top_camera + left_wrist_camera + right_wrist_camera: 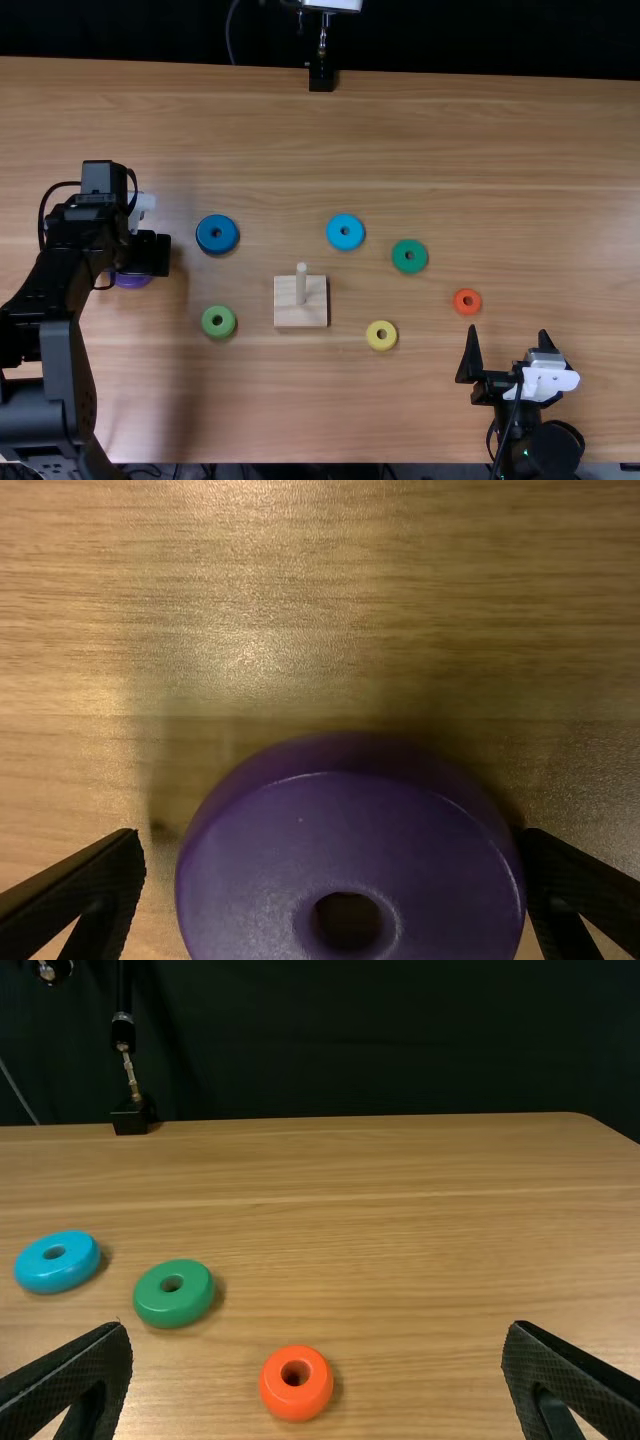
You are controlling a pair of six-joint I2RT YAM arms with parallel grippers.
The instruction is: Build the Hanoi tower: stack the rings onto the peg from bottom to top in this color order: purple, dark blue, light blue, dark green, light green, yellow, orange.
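Purple round plastic-looking ring (245,880) lies between the spread fingers of the black left hand (332,848), close beside one. Released, that hand should close next.

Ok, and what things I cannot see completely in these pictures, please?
- Purple ring: top view, mostly behind the left gripper; left wrist view, cut off by the bottom edge.
- Left arm: top view, cut off by the left and bottom edges.
- Right arm: top view, cut off by the bottom edge.

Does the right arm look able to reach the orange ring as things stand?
Probably yes: the right end effector is open, the orange ring lies close in front, and nothing stands between them.
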